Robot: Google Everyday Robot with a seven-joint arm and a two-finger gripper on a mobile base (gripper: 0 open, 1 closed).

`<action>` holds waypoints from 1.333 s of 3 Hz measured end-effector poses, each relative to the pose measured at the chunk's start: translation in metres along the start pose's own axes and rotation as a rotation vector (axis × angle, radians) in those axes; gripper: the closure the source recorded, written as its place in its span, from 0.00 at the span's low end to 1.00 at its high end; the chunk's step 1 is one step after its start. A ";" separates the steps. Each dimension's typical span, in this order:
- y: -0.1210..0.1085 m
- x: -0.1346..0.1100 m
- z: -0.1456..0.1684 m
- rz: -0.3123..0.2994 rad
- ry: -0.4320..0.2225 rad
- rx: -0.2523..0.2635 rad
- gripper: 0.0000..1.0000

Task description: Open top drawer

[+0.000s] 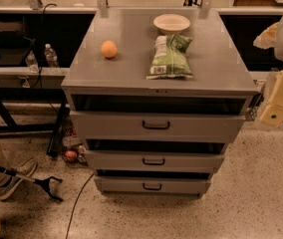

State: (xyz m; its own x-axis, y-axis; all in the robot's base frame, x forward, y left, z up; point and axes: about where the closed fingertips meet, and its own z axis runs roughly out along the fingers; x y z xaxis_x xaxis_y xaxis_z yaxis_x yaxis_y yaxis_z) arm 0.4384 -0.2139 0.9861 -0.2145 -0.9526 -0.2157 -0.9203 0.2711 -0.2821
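The grey metal cabinet (131,59) stands in the middle of the view with three drawers stacked in its front. The top drawer (111,126) is the widest, with a black loop handle (156,125) at its centre and a dark gap above its front. Two narrower drawers (116,160) (116,184) with smaller black handles sit below it. My gripper (276,108), a cream-coloured shape at the right edge, hangs beside the cabinet's right front corner, apart from the handle and touching no drawer.
On the cabinet top lie an orange (108,49), a green snack bag (169,56) and a pale bowl (171,22). Two water bottles (51,56) stand on a shelf at the left. A person's shoe (17,178) and a black grabber stick (42,183) are on the floor at the left.
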 end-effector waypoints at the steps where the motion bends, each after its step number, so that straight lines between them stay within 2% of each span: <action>1: 0.000 -0.001 0.001 -0.003 -0.001 0.005 0.00; 2: 0.007 -0.001 0.022 -0.068 -0.011 -0.019 0.00; 3: 0.007 0.000 0.025 -0.074 -0.012 -0.019 0.00; 4: 0.016 0.011 0.058 -0.135 -0.020 -0.036 0.00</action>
State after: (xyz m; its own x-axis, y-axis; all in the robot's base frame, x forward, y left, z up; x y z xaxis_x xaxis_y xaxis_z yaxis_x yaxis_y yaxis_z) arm 0.4405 -0.2124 0.9252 -0.0821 -0.9770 -0.1967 -0.9514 0.1356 -0.2764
